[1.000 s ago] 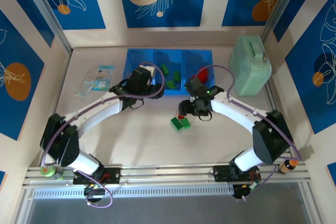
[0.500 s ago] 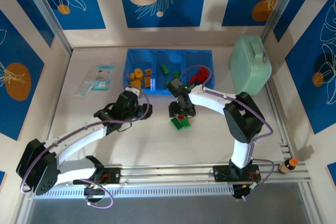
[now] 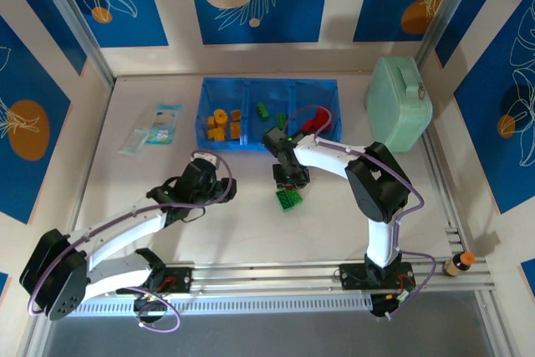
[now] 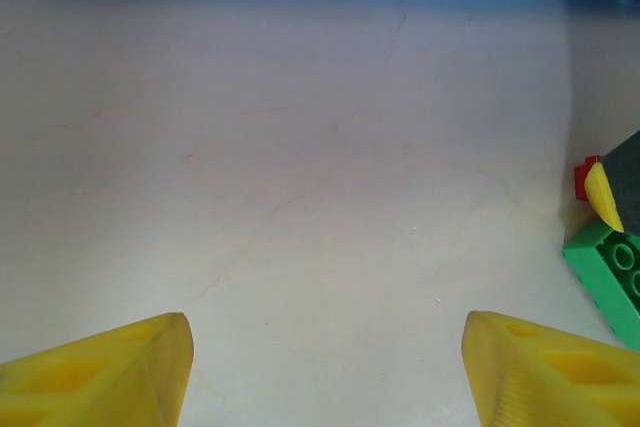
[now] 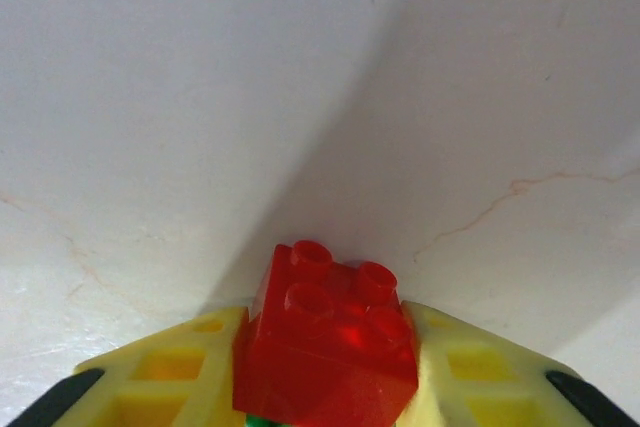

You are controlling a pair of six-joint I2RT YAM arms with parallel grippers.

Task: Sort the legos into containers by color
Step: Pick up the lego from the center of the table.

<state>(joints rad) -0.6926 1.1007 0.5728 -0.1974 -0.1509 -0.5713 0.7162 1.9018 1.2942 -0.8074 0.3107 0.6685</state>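
Grip update: right gripper (image 5: 328, 367) went from wide apart to clamped on the small red studded plastic brick (image 5: 330, 317), right beside the flat green studded plastic brick (image 3: 289, 198) mid-table, just short of the translucent blue three-bin plastic tray (image 3: 251, 83) near the table's far edge. Left gripper (image 4: 325, 367) had pulled back from the tray, jaws apart, empty. Red brick looked ready to lift to the right-end bin.

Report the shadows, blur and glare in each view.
Top external: sharp, evenly lit, faint shadows on the table. Left wrist: the table is crisp, the yellow fingers blur at the bottom corners. Right wrist: a broad diagonal shadow crosses the table; the red lego shows glossy highlights.
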